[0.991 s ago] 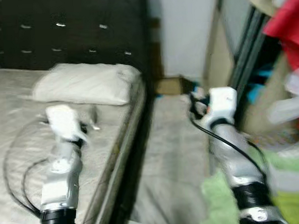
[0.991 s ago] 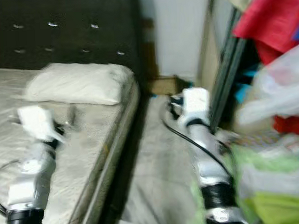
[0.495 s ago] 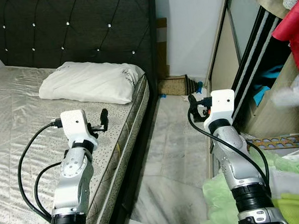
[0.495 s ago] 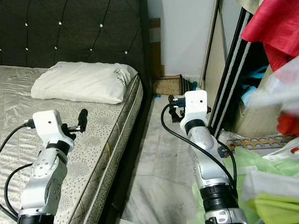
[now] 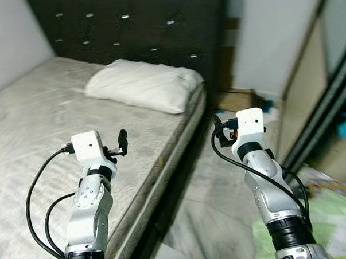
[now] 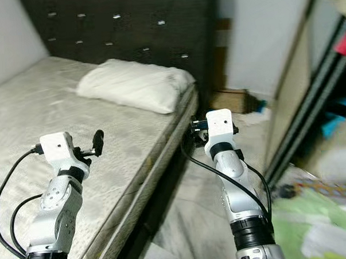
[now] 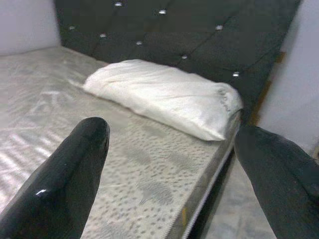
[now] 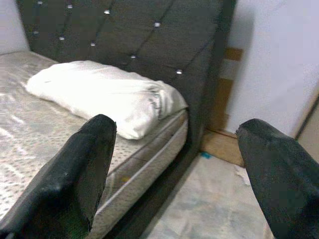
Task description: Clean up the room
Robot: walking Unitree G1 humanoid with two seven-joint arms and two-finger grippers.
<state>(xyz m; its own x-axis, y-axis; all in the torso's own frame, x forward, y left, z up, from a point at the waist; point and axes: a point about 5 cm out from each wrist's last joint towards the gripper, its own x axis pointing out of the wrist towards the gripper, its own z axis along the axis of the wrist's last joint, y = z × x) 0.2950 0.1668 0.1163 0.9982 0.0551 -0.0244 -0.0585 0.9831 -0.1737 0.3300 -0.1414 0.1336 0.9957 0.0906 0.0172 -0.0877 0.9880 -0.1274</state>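
Observation:
A white pillow (image 5: 142, 85) lies at the head of the bare mattress (image 5: 41, 129), against the dark tufted headboard (image 5: 128, 22). My left gripper (image 5: 121, 144) hovers open over the mattress near its right edge, with nothing between its fingers; the left wrist view shows the pillow (image 7: 164, 94) ahead of the left gripper (image 7: 172, 132). Over the floor gap beside the bed, my right gripper (image 5: 218, 130) is open and holds nothing. In the right wrist view the right gripper (image 8: 177, 127) faces the pillow (image 8: 99, 94) and the bed's corner.
A narrow strip of marble floor (image 5: 216, 208) runs between the bed and a sliding wardrobe door (image 5: 315, 106). A cardboard box (image 5: 236, 98) stands against the far wall. Green clothes (image 6: 314, 215) are piled on the floor at the right.
The camera has swung to the left: the bed fills more of the view and the hanging clothes at the right have slid out. Both arms keep the same pose, grippers open.

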